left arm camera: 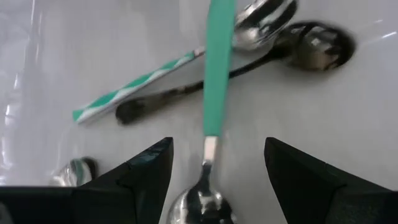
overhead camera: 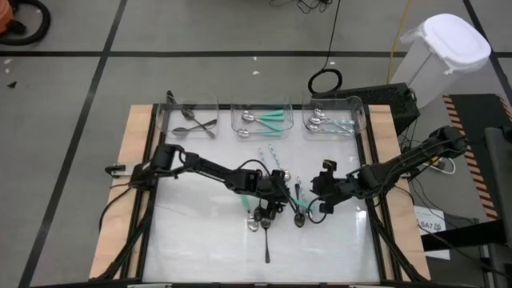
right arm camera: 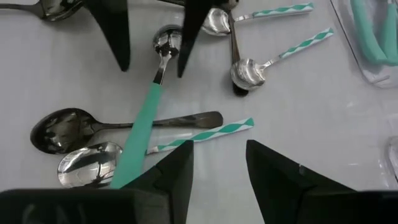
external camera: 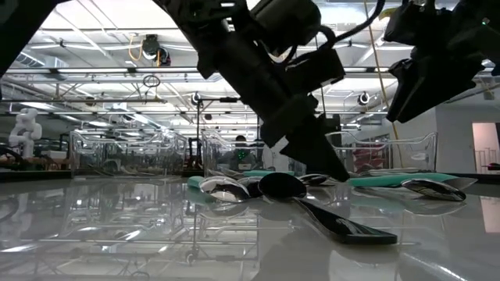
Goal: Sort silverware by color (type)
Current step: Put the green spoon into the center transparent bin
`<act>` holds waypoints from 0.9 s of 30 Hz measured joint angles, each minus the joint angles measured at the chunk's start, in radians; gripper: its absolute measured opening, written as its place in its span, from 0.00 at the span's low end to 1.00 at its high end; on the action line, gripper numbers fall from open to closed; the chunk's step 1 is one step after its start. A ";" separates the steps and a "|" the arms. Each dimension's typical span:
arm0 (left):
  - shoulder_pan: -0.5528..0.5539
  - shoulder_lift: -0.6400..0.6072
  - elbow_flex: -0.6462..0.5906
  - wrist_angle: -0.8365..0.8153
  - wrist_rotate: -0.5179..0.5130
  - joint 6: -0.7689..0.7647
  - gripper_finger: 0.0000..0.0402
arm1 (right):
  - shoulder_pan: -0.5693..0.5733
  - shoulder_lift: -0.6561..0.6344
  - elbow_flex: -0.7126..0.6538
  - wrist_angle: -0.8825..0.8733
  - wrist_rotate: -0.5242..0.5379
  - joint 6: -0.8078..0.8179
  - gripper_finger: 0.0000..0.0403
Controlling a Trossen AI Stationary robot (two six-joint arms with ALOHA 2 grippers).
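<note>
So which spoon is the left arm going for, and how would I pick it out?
Find the heap of loose spoons mid-table, below the three clear bins. The left tool hangs open right over one: a spoon with a solid teal handle, its shiny bowl between the fingers. Its nearest neighbours are all dark or have teal-and-white striped handles; the other plain teal one lies further left.

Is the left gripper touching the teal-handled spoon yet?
Apart. In the left wrist view the open left gripper straddles the teal-handled spoon, with bare table visible between each finger and the spoon; the right wrist view shows the same gaps.
</note>
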 joint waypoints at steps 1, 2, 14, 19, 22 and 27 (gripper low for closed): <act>0.003 0.008 0.000 0.014 0.000 0.000 0.63 | 0.000 0.000 0.000 0.000 0.001 -0.001 0.35; 0.006 0.016 0.001 0.031 0.000 0.000 0.63 | 0.000 0.000 0.000 0.000 0.000 -0.002 0.35; 0.020 0.034 0.001 0.021 0.002 0.012 0.42 | 0.000 0.000 0.000 0.001 0.000 -0.004 0.35; 0.021 0.034 0.001 0.012 -0.003 0.030 0.25 | 0.000 0.000 0.000 0.000 0.001 -0.004 0.35; 0.023 0.034 0.001 0.007 -0.038 0.032 0.14 | 0.000 0.000 0.000 0.001 0.002 -0.004 0.35; 0.024 0.031 0.001 0.000 -0.071 0.045 0.02 | 0.000 0.000 0.000 0.001 0.003 -0.004 0.35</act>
